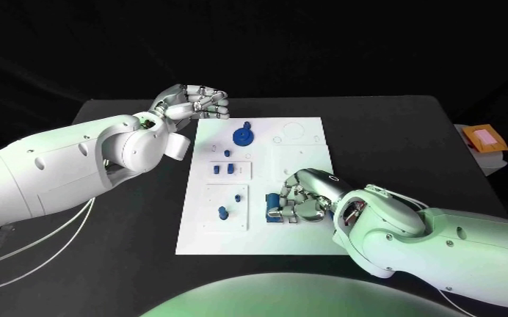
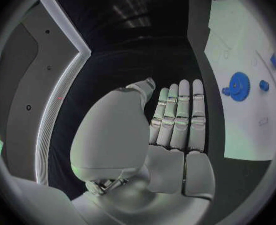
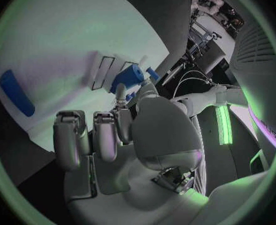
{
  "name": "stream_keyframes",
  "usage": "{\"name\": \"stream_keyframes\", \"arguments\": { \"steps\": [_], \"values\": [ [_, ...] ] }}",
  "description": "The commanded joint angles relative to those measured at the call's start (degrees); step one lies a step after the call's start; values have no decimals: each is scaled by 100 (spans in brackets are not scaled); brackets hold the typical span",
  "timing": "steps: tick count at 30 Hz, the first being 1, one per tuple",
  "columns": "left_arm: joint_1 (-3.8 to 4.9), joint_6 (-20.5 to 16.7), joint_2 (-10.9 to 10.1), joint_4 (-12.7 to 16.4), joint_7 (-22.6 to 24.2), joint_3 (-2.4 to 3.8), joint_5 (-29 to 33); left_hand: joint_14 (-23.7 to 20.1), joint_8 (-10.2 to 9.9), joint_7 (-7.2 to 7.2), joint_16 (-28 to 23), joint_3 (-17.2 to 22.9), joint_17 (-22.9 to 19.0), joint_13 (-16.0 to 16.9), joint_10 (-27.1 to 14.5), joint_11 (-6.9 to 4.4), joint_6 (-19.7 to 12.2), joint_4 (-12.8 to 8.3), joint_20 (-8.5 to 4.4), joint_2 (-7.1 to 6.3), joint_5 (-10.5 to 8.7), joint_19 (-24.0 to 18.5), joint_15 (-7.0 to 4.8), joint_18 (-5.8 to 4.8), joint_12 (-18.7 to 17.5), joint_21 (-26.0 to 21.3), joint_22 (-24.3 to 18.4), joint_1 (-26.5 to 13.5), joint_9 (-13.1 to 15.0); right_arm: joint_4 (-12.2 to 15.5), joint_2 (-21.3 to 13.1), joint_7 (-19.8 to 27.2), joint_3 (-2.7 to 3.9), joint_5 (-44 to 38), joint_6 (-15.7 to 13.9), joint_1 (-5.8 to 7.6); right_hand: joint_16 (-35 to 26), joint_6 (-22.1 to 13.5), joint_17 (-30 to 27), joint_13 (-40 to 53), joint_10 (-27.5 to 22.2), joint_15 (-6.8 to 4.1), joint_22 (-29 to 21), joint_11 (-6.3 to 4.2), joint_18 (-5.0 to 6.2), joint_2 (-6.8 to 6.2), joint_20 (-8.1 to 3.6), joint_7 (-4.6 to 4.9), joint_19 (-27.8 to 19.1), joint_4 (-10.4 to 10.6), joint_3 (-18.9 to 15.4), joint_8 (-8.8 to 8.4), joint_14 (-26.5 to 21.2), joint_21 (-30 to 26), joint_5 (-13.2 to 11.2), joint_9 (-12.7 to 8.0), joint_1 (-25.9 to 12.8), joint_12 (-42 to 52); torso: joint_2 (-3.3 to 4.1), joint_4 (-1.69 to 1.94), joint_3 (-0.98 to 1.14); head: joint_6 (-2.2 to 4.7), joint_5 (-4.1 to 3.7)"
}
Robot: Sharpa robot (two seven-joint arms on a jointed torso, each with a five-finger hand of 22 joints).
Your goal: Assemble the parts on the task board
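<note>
The white task board (image 1: 302, 247) lies in the middle of the table. A blue gear (image 1: 244, 136) sits at its far end, and several small blue parts (image 1: 223, 213) stand in its left-hand slots. My right hand (image 1: 299, 199) hovers over the board's near right part, fingers curled, and a blue cylindrical part (image 1: 274, 201) lies just beyond its fingertips (image 3: 129, 78). Another blue part (image 3: 15, 92) lies on the board (image 3: 62, 35) beside that hand. My left hand (image 1: 191, 103) hovers off the board's far left corner, holding nothing, its fingers (image 2: 178, 115) stretched out. The gear (image 2: 238, 93) lies to the right of them and nearer.
An orange and white object (image 1: 483, 138) sits at the table's right edge. Pale cables (image 1: 42, 236) trail over the table's black surface (image 1: 127, 273) under my left arm.
</note>
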Motion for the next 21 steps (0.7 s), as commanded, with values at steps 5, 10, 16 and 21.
{"name": "stream_keyframes", "arguments": {
  "steps": [5,10,16,21],
  "values": [
    [3,117,-5,26,5,3,60,28,-1,-5,-36,44,15,9,-32,22,-28,-4,-18,83,8,46,15,18,-21,-24,-13,20,10,-39,-48,-140,-12,-316,361,-14,41,70,902,337,111,-50,1398,-19,-42,163,-29,-26,447,1,-43,45,467,67,-84,2,260,98,-3,-6,2,-33,20],
    [3,136,-11,31,-13,3,122,29,-1,-5,-38,48,17,9,-32,22,-28,-3,-18,87,7,46,15,18,-20,-25,-14,21,10,-55,-133,-169,-8,-317,367,-9,46,91,912,389,143,-58,1398,-29,-42,241,-35,-38,448,8,-51,60,469,70,-74,4,300,159,-4,-12,5,-47,37],
    [3,137,-21,28,-17,3,143,30,-1,-3,-42,50,19,9,-33,24,-29,0,-18,89,6,48,15,18,-20,-27,-15,16,10,-26,-192,-103,-4,-232,441,0,49,96,918,398,148,-61,1401,-29,-44,231,-39,-35,451,16,-128,69,470,79,-94,5,267,166,-3,-13,7,-41,42],
    [3,137,-23,23,-19,3,148,30,-1,-3,-42,50,19,9,-33,24,-29,0,-18,89,6,48,15,18,-20,-27,-15,16,10,17,-231,-22,-3,-129,393,2,19,57,859,332,95,-47,1379,-9,-28,245,-32,-11,420,15,-359,81,456,3,-285,7,148,69,-5,-8,4,-36,27]
  ]
}}
